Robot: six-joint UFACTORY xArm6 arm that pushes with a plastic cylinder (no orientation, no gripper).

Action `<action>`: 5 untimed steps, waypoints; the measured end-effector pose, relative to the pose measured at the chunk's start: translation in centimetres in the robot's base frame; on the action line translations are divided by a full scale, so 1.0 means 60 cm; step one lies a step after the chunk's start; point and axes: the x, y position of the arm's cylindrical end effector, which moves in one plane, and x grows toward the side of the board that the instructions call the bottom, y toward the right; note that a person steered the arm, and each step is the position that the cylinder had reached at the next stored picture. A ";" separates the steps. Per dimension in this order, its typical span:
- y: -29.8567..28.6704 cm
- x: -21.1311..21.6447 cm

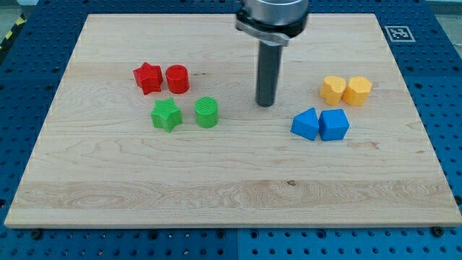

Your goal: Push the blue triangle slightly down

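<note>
The blue triangle [305, 124] lies on the wooden board [231, 195] right of centre. It touches a blue cube [334, 124] on its right side. My tip [266, 103] rests on the board up and to the left of the blue triangle, with a small gap between them. The rod stands upright and comes down from the view's top.
A yellow heart-shaped block [333, 89] and a yellow hexagon [357, 91] sit side by side just above the blue pair. A red star [147, 77] and red cylinder [177, 79] are at the left, with a green star [166, 114] and green cylinder [206, 112] below them.
</note>
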 end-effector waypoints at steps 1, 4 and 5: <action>0.056 0.000; 0.083 0.038; 0.081 0.059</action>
